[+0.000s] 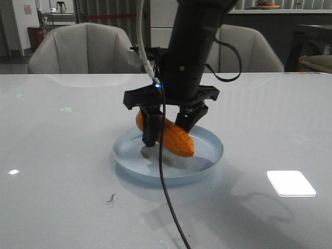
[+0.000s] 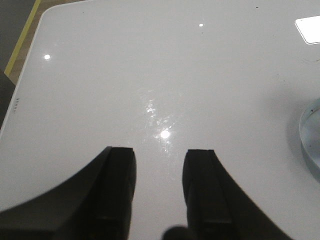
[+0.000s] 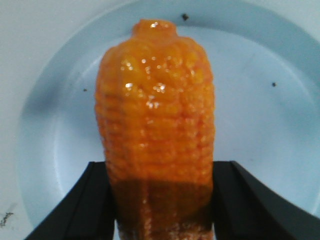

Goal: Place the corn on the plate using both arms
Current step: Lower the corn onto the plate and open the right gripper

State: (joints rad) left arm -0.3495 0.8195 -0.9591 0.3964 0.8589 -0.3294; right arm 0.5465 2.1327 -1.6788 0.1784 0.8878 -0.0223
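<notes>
Corn: one orange cob [image 1: 174,136], tilted, held just above the middle of the plate with its near end low by the plate floor
Plate: one pale blue round plate [image 1: 210,158] on the white counter [image 1: 62,155]; a few dark specks dot it in the right wrist view
Right hand: [image 1: 169,129] down over the plate, both fingers [image 3: 92,200] pressed to the cob's sides, clamped on the corn [image 3: 156,120]
Left hand: [image 2: 160,192] fingers parted with bare counter [image 2: 125,75] showing between them, gripping nothing; plate rim [image 2: 311,142] off to one side
Extras: two pale chairs [image 1: 83,49] behind the counter, one dark smudge [image 1: 111,197] on its surface
</notes>
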